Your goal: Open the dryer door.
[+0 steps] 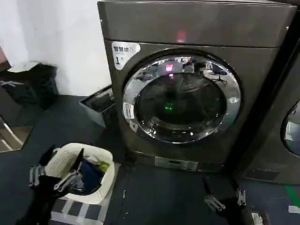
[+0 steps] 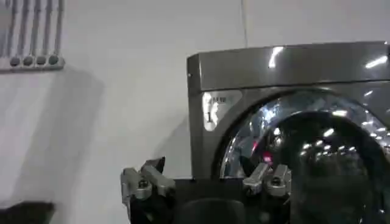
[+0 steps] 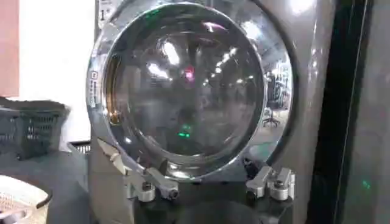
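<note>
Dryer: big boxy grey-bronze brushed-metal dryer (image 1: pixel 197 28) stands on the dark floor against a white wall; white "1" sticker (image 1: pixel 124 54) at its upper front corner, red indicator light (image 1: pixel 181 35) on the top panel.
Door: large round dryer door (image 1: pixel 182 98), wide polished chrome ring around dark glass, sits flush in the front opening, closed; small white sticker (image 1: pixel 128 111) on its rim.
Left hand: left hand (image 1: pixel 54 178) low, over a cream perforated plastic laundry basket (image 1: pixel 105 171), fingers spread, well apart from the door.
Right hand: right hand (image 1: pixel 226 199) low before the dryer base, fingers spread, holding nothing.
Neighbour: dark machine (image 1: pixel 286 126) beside the dryer.
</note>
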Tool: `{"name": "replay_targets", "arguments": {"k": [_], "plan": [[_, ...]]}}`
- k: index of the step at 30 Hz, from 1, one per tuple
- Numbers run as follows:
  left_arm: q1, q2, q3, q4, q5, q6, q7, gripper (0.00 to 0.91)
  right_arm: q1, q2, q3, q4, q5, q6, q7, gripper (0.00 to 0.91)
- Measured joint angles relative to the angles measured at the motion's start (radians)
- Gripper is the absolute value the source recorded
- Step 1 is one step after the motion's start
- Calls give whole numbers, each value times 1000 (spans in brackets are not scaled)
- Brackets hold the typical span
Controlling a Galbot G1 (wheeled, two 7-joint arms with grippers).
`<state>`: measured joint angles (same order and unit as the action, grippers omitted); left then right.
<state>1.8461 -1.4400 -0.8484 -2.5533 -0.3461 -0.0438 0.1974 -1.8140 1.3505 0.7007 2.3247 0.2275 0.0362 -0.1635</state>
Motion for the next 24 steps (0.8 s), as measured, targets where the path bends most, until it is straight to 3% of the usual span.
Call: {"name": "replay_targets", "arguments": {"k": [8,17,21,24], "plan": [[0,-12,5,-2,-1,-2,4,907,200,-194,11,-46,204,-145,-77,907],[14,-12,3,-7,-15,-11,11,907,543,-394,-190,-202,302,-257,-103,907],[11,-13,2,-5,-12,-12,11,907,701,-415,-318,-274,344,-303,-152,907],[14,-18,0,1,4,-20,13,907,813,-412,-401,-334,352,-299,-197,907]]}}
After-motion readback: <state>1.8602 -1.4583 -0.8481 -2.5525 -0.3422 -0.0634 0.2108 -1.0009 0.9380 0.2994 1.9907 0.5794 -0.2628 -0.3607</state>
